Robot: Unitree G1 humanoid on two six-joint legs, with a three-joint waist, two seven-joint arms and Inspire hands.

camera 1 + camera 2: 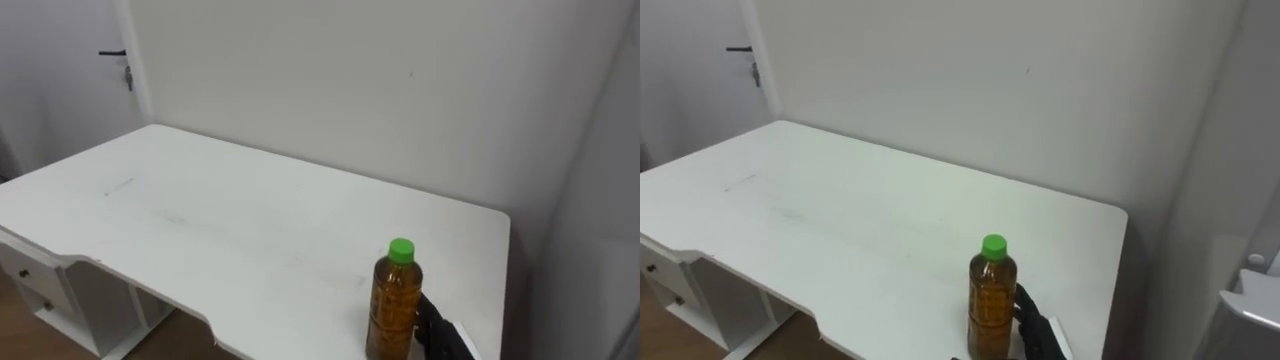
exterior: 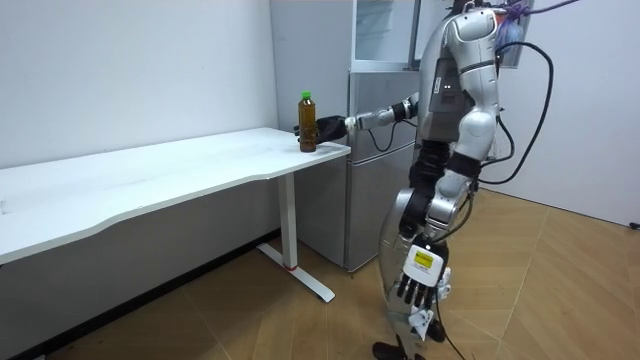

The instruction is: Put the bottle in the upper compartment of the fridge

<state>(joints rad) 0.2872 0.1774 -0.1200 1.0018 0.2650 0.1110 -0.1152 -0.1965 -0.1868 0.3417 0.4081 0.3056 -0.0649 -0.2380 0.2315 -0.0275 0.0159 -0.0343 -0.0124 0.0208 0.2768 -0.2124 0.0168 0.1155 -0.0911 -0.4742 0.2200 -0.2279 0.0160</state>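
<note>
Bottle (image 1: 393,300): amber liquid, green cap, upright on the white desk (image 1: 250,220), near the desk's right end and close to the front edge. Not lifted yet.

R hand (image 1: 440,335) is right at it, dark fingers against the bottle's right/rear side low down. Can't tell whether they've closed round it or just lie alongside; the bottle hides too much. L hand (image 2: 420,285) hangs by the leg w/ fingers loose, holding nothing.

Robot stands off the desk's end, right arm stretched out to the bottle, grey fridge (image 2: 375,160) just beside it. Upper fridge section (image 2: 385,30) looks open, as far as the room view shows.

Step, I'd judge: the grasp, early in the task. Next needs a firm wrap round the body of the bottle, then a straight lift off the desk, a turn to the fridge, and a reach in through the open upper door.
</note>
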